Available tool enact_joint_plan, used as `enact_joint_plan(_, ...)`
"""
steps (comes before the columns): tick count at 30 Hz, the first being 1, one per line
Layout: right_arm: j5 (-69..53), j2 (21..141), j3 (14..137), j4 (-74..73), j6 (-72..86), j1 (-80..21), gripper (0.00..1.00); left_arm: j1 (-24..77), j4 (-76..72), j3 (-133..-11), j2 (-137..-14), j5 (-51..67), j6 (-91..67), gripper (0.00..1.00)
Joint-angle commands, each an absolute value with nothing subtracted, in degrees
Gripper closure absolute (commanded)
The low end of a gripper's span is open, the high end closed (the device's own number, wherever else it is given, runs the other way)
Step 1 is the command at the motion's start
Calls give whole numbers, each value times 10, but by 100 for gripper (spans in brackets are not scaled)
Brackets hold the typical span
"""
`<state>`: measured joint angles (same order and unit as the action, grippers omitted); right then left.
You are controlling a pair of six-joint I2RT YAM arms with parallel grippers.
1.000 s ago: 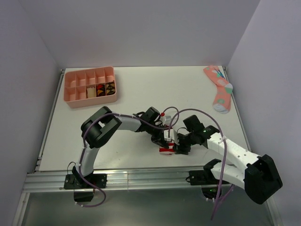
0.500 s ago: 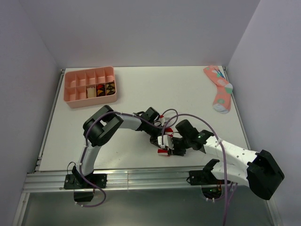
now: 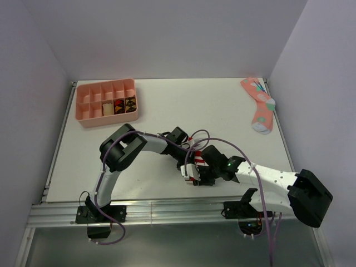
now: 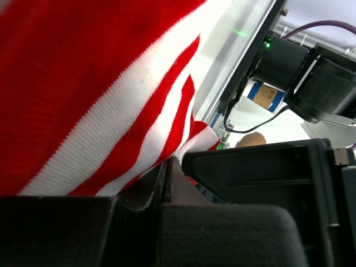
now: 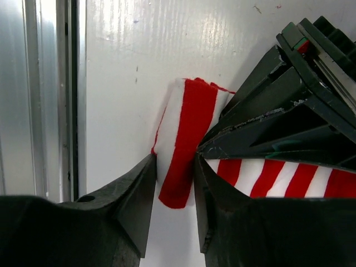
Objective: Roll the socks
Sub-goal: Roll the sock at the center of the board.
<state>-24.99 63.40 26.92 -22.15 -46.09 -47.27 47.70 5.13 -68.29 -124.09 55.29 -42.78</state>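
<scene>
The striped sock [image 5: 183,122] is lying near the front edge of the worktop [image 3: 167,105], right between the two grippers. One end of it is folded into a small fat roll. The right gripper [image 5: 174,161] is pinching that roll, with one finger touching each side, so its fingers are standing narrow. Just beside it, the left gripper [image 4: 167,172] is squeezed all the way shut and is holding the flat part of the same sock. I am seeing a tan sock rolled up in the pink box.

I am guessing the job right now is turning the roll along the sock. To do it well, the right gripper should be holding the roll firmly, not squashing it, and tipping it over toward the left gripper a little at a time. The left gripper should be pulling the flat part tight, so the roll is coming out neat. The grippers are very close together, so they could be bumping each other.

Far past both grippers, a pink sock [image 3: 260,108] is lying on one side and a pink box [image 3: 108,120] is sitting on the other. Neither is needed.
</scene>
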Motion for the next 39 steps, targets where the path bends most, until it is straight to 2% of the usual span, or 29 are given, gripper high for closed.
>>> enact_joint_plan(1,-235,657,265,-193,-445,-480,63,476,95,-662,-1283,459,-403,100)
enact_joint_plan(5,-221,664,258,-175,-436,-480,74,476,77,-652,-1277,468,-416,99)
enact_joint_plan(12,-248,685,279,-220,-444,-466,82,476,6,-613,-1247,464,-464,89)
enact_joint_plan(14,-277,696,296,-249,-455,-446,82,476,-57,-593,-1218,445,-497,83)
enact_joint_plan(19,-324,717,331,-295,-488,-395,83,476,-158,-527,-1155,381,-557,78)
enact_joint_plan(31,-398,814,414,-425,-556,-340,85,477,-342,-398,-1035,217,-658,70)
enact_joint_plan(39,-439,901,479,-524,-602,-314,84,480,-431,-294,-951,108,-665,66)
